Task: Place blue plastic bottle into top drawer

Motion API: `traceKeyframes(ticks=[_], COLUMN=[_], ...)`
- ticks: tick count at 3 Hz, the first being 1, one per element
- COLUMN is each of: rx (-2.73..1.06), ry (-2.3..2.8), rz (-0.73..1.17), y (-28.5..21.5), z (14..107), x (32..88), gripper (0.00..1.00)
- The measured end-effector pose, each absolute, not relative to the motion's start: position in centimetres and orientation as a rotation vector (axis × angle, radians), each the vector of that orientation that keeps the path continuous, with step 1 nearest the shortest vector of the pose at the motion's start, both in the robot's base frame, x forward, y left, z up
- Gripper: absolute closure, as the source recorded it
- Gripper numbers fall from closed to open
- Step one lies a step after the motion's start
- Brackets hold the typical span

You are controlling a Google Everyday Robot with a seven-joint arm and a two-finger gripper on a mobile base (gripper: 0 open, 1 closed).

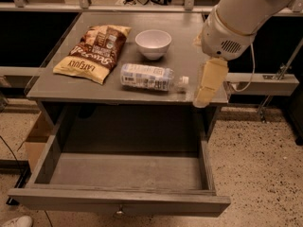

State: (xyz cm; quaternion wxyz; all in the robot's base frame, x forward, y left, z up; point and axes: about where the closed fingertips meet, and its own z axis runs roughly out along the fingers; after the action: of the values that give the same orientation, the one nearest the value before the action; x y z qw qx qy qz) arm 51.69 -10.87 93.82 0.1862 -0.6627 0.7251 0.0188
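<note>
The blue plastic bottle (150, 77) lies on its side on the grey cabinet top (189, 41), white cap pointing right. The top drawer (124, 173) is pulled out below the top, and nothing lies in it. My gripper (204, 88) hangs from the white arm at the cabinet's right front corner, just right of the bottle's cap and apart from it, holding nothing.
A brown-yellow chip bag (93, 52) lies at the left of the top. A white bowl (153, 43) stands behind the bottle. A cardboard box (35, 141) sits on the floor left of the drawer. A grey rail (265, 82) runs at the right.
</note>
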Motion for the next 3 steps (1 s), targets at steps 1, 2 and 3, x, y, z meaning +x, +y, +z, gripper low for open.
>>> traceKeyframes(ticks=[1,2,3], rx=[-1.886,-1.895,-1.914], ry=[2.020,2.025,2.032], rz=[0.095,0.094,0.150], y=[-8.7,-8.1,-5.3], z=[92.4,92.0,89.4], x=[56.2,57.1,61.4], gripper=[0.00,0.00,0.00])
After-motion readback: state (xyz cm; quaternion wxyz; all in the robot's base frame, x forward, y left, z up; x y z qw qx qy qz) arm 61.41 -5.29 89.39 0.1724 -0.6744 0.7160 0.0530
